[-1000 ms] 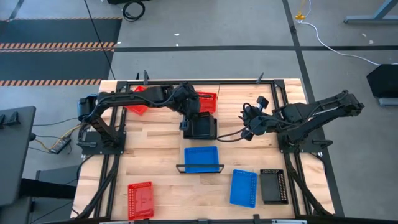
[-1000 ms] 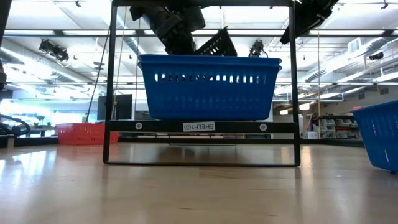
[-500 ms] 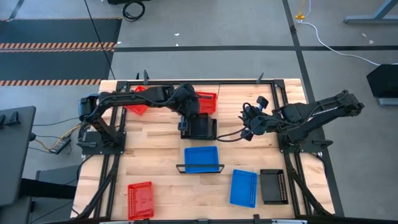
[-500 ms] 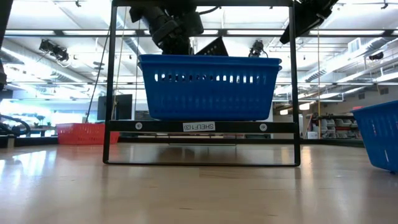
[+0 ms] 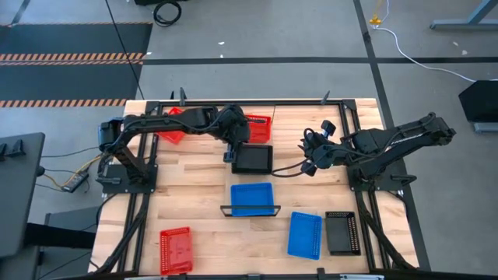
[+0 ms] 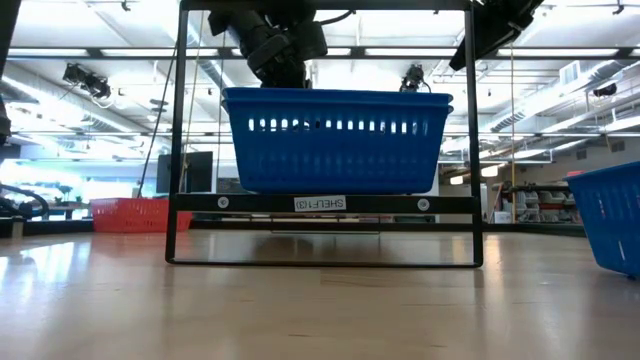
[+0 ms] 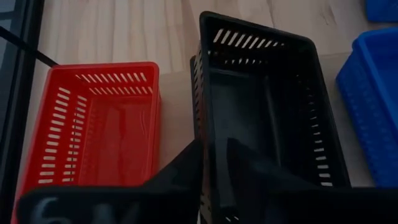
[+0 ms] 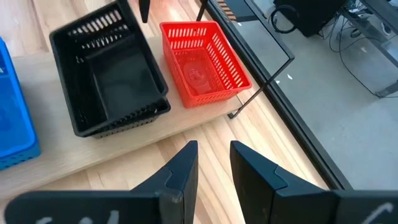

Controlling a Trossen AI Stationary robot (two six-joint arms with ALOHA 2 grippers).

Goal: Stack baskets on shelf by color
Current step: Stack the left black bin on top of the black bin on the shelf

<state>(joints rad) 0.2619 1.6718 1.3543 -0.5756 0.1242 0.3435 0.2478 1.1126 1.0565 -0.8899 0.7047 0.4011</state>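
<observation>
My left gripper (image 5: 233, 155) (image 7: 214, 174) is opening to let go of a black basket (image 5: 255, 159) (image 7: 261, 106) that sits nested in a second black basket (image 8: 127, 119) on the shelf (image 8: 186, 127). Behind them on the shelf stands a red basket (image 5: 258, 126) (image 7: 93, 124). In front of them stands a blue basket (image 5: 252, 197) (image 6: 335, 140), above the shelf's black end frame (image 6: 320, 203). My right gripper (image 5: 307, 159) (image 8: 214, 174) hangs to the right of the shelf, open by a narrow gap and touching nothing. My left gripper is letting go of the top black basket at the wall that faces the red basket (image 7: 202, 146), near its left corner. One finger (image 7: 249, 171) is inside the basket and one (image 7: 180, 174) outside. The fingers slant down from the table's left. The basket sits level in the black basket beneath.
Loose on the table near its front edge lie a red basket (image 5: 176, 250), a blue basket (image 5: 304, 234) and a black basket (image 5: 341, 232). Another red basket (image 5: 173, 124) lies far left under the left arm. Black frame rails (image 5: 366, 218) run along both table sides.
My left gripper has gone down a little with the black basket. The basket was tipped and skewed, with one edge showing above the blue basket in the low view. It now lies level and square in the black basket below.
</observation>
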